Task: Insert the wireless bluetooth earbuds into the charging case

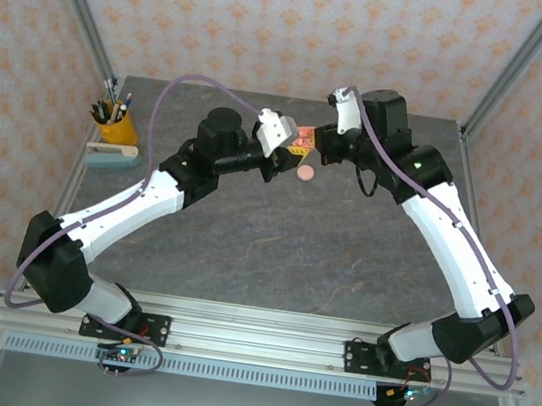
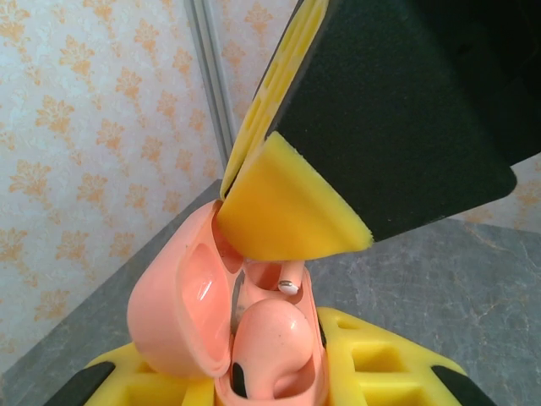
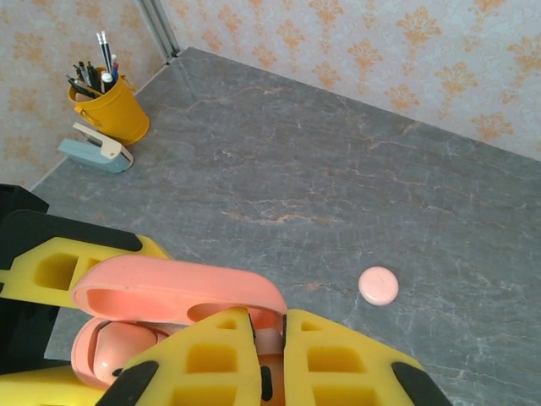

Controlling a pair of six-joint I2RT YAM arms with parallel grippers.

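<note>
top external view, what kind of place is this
Most likely a staged robot test booth, not a real room: aluminium frame posts hold wallpaper-print panels around a grey stone-look table, and the left arm and right arm are bolted to a rail.

top external: high behind the arm bases, looks down over the whole table | left wrist: very near the open pink case, faces a wall corner | right wrist: close above that case, looks down toward the far-left pen cup | shared: case in all; cup in top and right wrist
</note>
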